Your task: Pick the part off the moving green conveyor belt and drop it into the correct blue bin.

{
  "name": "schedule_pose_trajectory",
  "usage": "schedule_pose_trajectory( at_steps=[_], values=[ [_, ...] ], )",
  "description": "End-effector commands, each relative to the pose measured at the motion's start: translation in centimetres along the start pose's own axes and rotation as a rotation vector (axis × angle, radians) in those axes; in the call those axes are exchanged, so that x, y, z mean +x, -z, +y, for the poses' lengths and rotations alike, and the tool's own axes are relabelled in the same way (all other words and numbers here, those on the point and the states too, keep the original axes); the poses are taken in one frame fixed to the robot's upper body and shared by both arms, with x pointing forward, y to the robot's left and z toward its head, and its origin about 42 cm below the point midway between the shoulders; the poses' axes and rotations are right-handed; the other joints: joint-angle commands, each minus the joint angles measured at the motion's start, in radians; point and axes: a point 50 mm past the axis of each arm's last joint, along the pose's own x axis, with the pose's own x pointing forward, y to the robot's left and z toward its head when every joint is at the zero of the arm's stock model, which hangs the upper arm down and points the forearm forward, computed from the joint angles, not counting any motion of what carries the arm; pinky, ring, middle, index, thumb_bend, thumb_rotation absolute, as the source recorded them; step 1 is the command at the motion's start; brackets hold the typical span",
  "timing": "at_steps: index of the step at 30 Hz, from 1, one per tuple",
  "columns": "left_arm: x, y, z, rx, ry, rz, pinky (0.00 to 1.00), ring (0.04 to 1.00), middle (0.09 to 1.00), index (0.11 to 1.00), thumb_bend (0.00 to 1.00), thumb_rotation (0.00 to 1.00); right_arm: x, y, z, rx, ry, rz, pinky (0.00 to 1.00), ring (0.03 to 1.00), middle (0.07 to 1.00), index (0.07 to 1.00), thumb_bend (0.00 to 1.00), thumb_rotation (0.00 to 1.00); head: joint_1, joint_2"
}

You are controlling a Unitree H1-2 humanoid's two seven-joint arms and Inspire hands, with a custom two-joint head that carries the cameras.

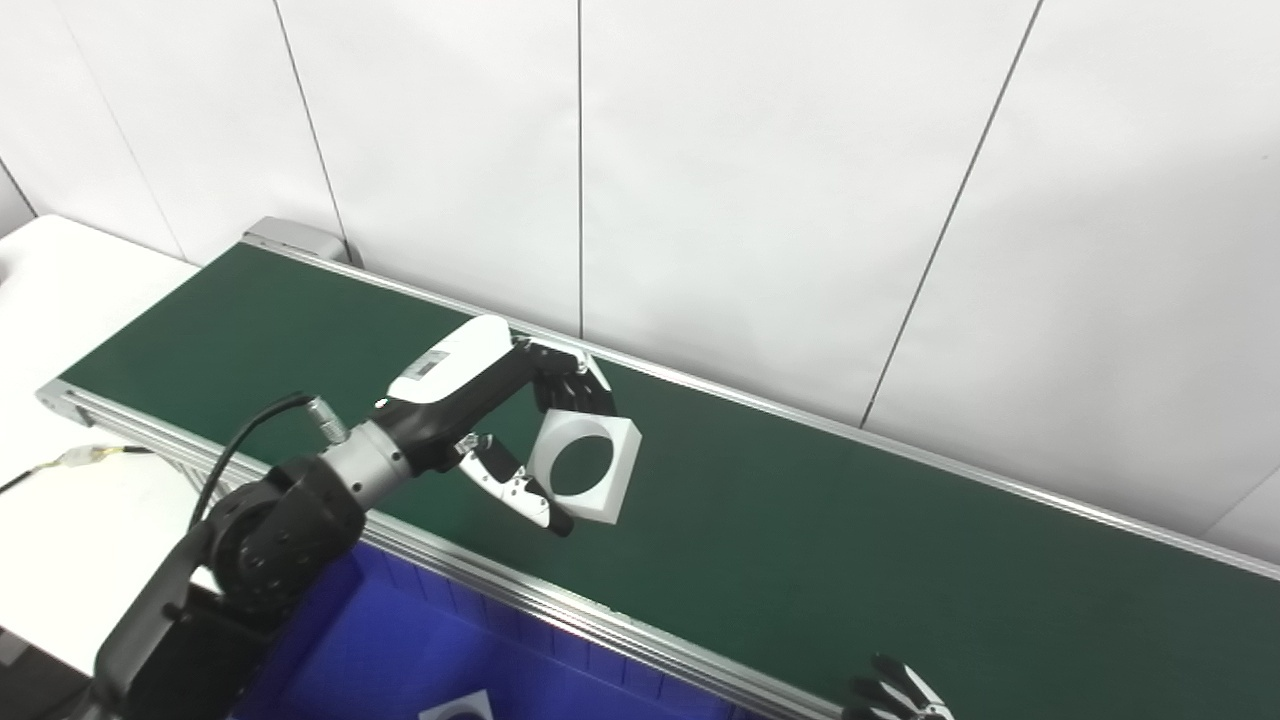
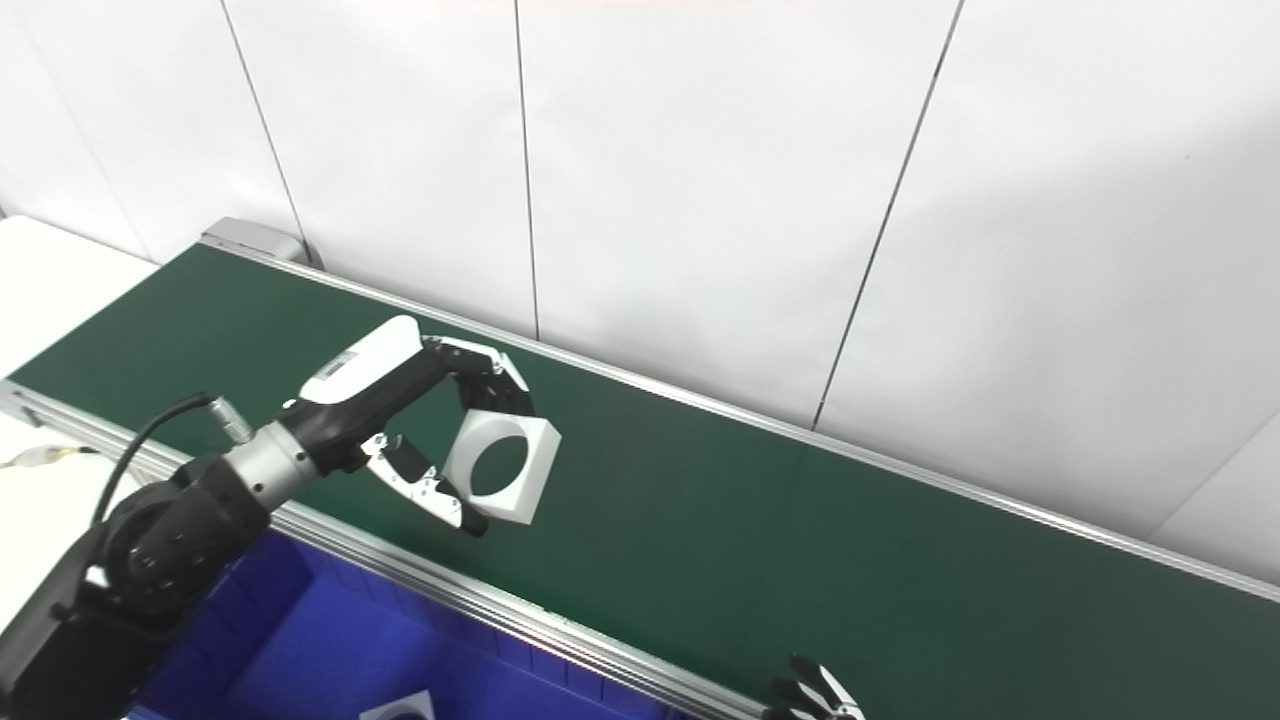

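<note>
Green conveyor belt [image 1: 800, 520] runs diag, far-left to near-right. Blue bin [image 1: 400, 650] just below belt's near rail, under L arm. L hand [image 1: 520, 430] pinches white square part [image 1: 585, 468], tilted above belt; bin lies nearward. R hand [image 1: 895, 695] fingertips only, can't tell state.

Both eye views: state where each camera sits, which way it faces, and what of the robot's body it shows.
Left eye view: on the head, looking down at the green conveyor belt; shows the left hand holding the white part, and right hand fingertips at the bottom edge.
Right eye view: beside it on the head, facing the same way; same arm and fingertips.
Shared: belt, part, blue bin, white wall.
</note>
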Motion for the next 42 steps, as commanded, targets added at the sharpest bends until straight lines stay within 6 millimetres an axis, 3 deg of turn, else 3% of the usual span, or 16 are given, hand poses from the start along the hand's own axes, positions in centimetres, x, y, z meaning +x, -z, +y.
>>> schedule_pose_trajectory(
  at_steps=[1,3,11,33,42],
  values=[
    [-0.5,-0.7,1.7,0.019,-0.032,-0.032,0.44,0.434,0.475,0.512,0.5,0.0,0.5,-1.4,-0.4,0.002,-0.001,-0.065,0.6,0.695,0.775,0.854,0.54,0.59,0.001,0.005],
    [-0.9,-0.9,1.9,0.014,-0.034,-0.03,0.43,0.435,0.475,0.51,0.5,0.0,0.5,-1.8,-0.7,-0.002,0.001,-0.07,0.61,0.696,0.776,0.855,0.54,0.6,0.023,0.048],
    [-2.9,-1.5,1.5,-0.039,-0.025,0.026,0.47,0.459,0.491,0.491,0.5,0.0,0.8,-2.9,-2.0,0.005,0.004,-0.076,0.6,0.683,0.766,0.841,0.55,0.55,0.057,0.109],
    [-8.8,-1.9,-2.2,-0.138,-0.034,0.197,0.44,0.456,0.49,0.49,0.5,0.0,1.2,-3.9,-3.7,-0.017,0.006,-0.072,0.58,0.669,0.749,0.823,0.58,0.55,0.102,0.167],
    [-11.1,-0.6,-6.1,-0.128,0.037,0.321,0.39,0.416,0.472,0.515,0.5,0.0,1.4,-4.2,-4.1,-0.027,0.006,-0.064,0.58,0.666,0.745,0.818,0.6,0.58,0.118,0.181]
  ],
)
